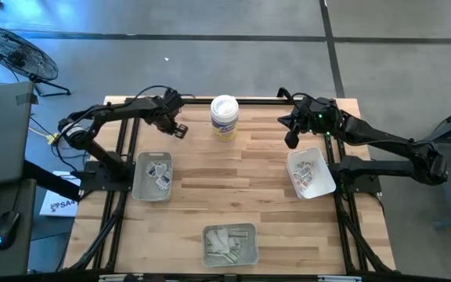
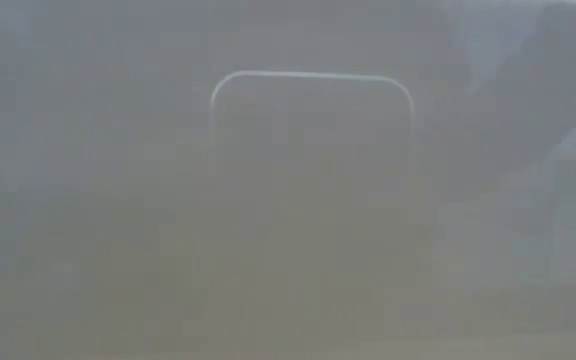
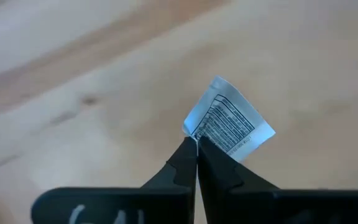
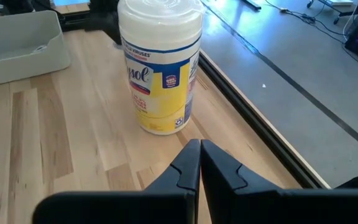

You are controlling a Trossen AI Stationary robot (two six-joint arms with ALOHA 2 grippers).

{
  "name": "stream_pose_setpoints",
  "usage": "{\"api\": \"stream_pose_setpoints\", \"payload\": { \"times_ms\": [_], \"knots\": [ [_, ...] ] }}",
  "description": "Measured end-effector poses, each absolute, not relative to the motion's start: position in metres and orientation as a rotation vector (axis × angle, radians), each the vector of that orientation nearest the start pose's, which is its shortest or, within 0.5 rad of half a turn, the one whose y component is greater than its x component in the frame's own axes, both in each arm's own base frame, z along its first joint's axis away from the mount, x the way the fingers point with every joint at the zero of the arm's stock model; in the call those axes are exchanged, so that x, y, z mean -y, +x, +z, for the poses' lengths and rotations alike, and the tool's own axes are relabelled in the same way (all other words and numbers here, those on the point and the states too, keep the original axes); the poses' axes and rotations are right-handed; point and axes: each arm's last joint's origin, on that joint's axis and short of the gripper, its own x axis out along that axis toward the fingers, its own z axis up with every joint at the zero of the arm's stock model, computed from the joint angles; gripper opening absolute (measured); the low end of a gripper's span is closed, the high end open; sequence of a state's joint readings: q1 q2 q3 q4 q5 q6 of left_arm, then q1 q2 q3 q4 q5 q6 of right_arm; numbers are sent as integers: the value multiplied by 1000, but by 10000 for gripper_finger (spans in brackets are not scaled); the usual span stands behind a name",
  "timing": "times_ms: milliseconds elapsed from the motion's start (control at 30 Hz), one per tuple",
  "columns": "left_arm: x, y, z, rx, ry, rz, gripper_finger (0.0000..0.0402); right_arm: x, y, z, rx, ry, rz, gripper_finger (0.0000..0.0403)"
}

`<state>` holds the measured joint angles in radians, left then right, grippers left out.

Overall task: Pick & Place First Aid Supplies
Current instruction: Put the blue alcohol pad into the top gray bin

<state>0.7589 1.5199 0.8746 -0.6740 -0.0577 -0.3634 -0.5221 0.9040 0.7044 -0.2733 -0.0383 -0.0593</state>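
Progress looks partial from where I sit. In the high view, the tray [image 1: 152, 177] at left centre holds only a few packets [image 1: 160, 171], the tray [image 1: 311, 173] at right centre holds a small heap of them [image 1: 304, 175], and the tray [image 1: 229, 244] at bottom centre carries the narrow strip wrappers [image 1: 227, 242]. I cannot tell which tray is source and which is destination, so I judge only that sorting is under way, with more supplies left to move.

My left gripper [image 1: 180, 129] sits in the upper left of the table [image 1: 233, 188], beside the white tub [image 1: 224, 117]. Its wrist view shows the fingers [image 3: 180, 163] pressed fully together, pinching one small white packet [image 3: 230, 123] by its corner. The packet sticks out past the fingertips, tilted, over bare wood and outside every tray. It has yet to be carried and dropped.

My right gripper [image 1: 291, 139] waits at upper right, just above the right tray, closed on nothing, facing the tub [image 4: 159, 65].

The low view is blank haze.
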Motion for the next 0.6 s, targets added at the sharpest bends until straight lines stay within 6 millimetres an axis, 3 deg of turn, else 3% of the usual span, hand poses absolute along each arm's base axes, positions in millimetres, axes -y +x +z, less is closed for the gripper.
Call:
{"api": "stream_pose_setpoints", "payload": {
  "times_ms": [167, 367, 500, 600],
  "knots": [
    [-156, 204, 215, -1155, -698, 724, 4, 96, 169, 275, -492, 80, -459, 8],
    [-94, 207, 266, -1327, -532, 454, 4, 95, 168, 273, -518, 88, -457, 7],
    [-56, 196, 275, -1466, -558, 443, 4, 95, 168, 273, -519, 89, -457, 7],
    [-38, 189, 266, -1541, -596, 514, 4, 95, 168, 273, -519, 90, -457, 4]
  ]
}}
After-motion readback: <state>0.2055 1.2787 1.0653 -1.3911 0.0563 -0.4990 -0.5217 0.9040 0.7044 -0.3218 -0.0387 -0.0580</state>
